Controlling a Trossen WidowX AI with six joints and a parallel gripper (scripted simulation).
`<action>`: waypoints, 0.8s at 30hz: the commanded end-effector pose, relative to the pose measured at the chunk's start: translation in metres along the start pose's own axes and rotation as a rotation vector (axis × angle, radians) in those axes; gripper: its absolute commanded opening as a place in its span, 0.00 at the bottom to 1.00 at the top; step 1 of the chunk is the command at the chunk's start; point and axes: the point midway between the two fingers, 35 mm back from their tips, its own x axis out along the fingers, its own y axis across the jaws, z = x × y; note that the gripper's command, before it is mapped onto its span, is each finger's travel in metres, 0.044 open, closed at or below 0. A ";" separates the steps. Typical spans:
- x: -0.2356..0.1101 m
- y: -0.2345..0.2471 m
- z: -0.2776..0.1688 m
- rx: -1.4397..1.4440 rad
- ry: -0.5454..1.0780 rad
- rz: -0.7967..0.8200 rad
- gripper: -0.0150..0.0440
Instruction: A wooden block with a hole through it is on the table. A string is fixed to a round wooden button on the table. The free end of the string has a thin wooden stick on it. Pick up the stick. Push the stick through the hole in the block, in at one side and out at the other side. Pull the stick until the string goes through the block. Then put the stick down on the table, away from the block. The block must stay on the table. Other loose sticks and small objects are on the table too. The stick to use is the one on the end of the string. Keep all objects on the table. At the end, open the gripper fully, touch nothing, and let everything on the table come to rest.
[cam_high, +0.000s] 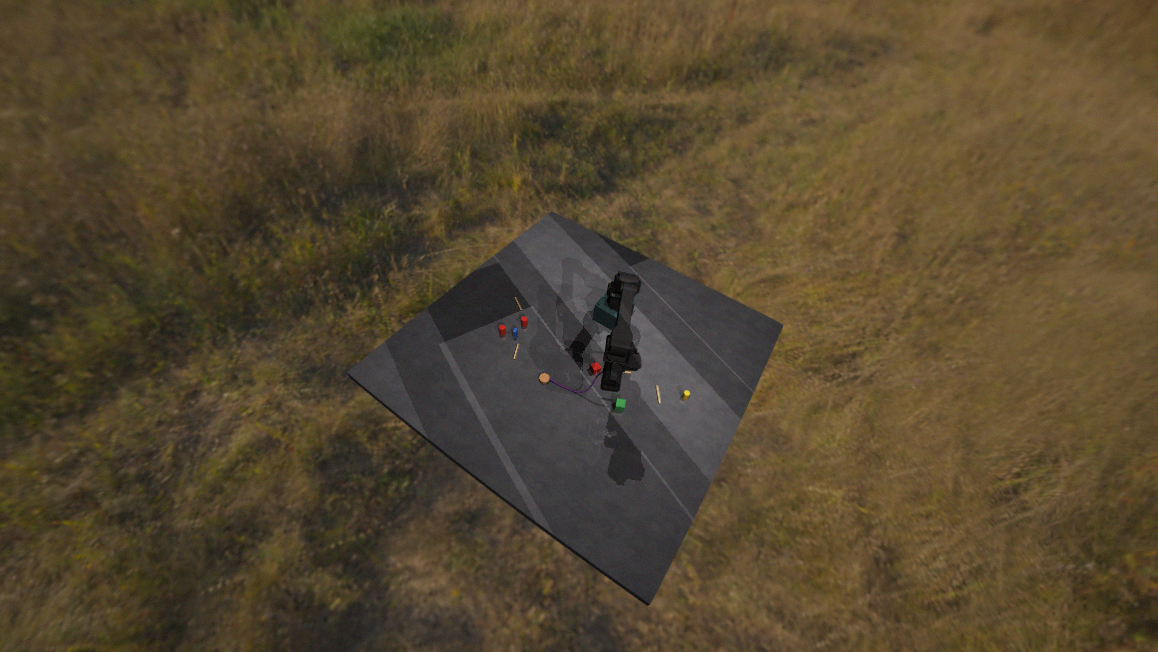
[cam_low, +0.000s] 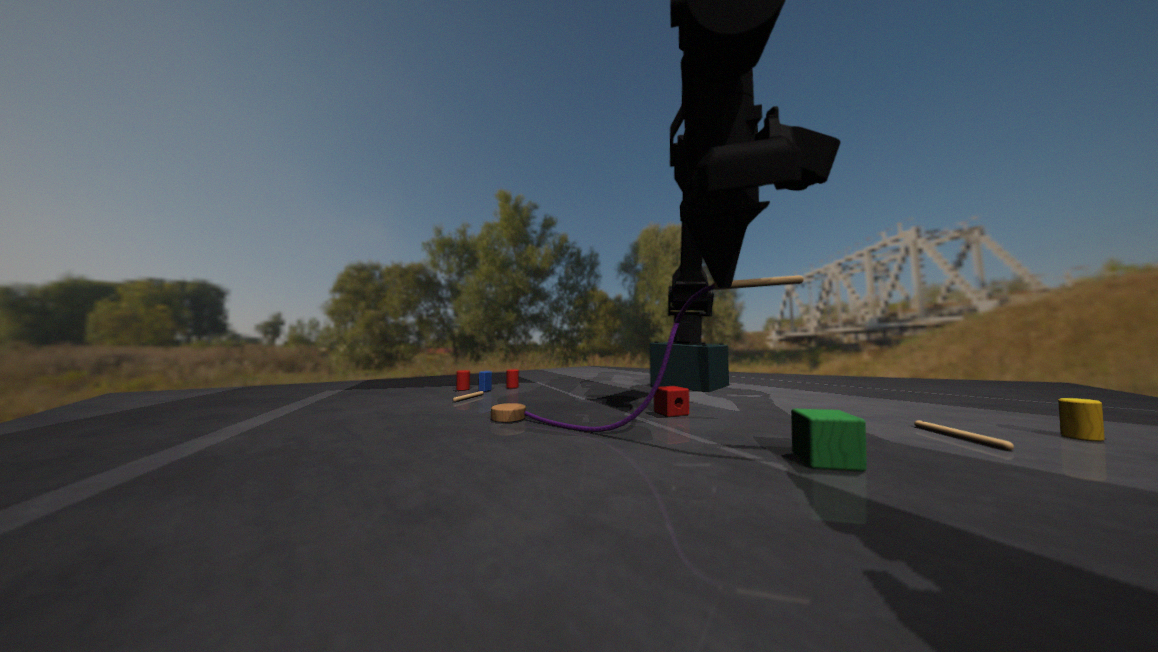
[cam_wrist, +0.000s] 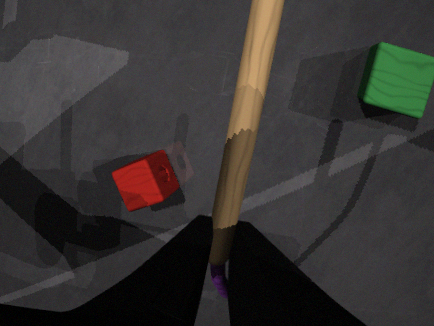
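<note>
Three small cylinders, red (cam_low: 462, 379), blue (cam_low: 484, 380) and red (cam_low: 512, 378), stand at the far left on the dark surface (cam_low: 243, 518), with a loose stick (cam_low: 467, 396) lying just in front of them. To their right lies the round wooden button (cam_low: 508, 412). A purple string (cam_low: 648, 388) runs from it along the surface, then rises to the stick (cam_low: 757, 281), which the jaws (cam_low: 706, 283) hold high above the surface, closed tightly on its string end. The stick is level and points right. Below it the red block (cam_low: 671, 400) with the hole rests on the surface. Further right are a green block (cam_low: 828, 438), another loose stick (cam_low: 963, 434) and a yellow cylinder (cam_low: 1081, 418).
</note>
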 end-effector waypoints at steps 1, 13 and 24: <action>-0.001 0.000 0.000 0.159 0.008 -0.002 0.25; -0.001 -0.002 0.000 0.575 0.014 -0.009 0.25; -0.002 -0.003 0.000 0.956 0.018 -0.018 0.25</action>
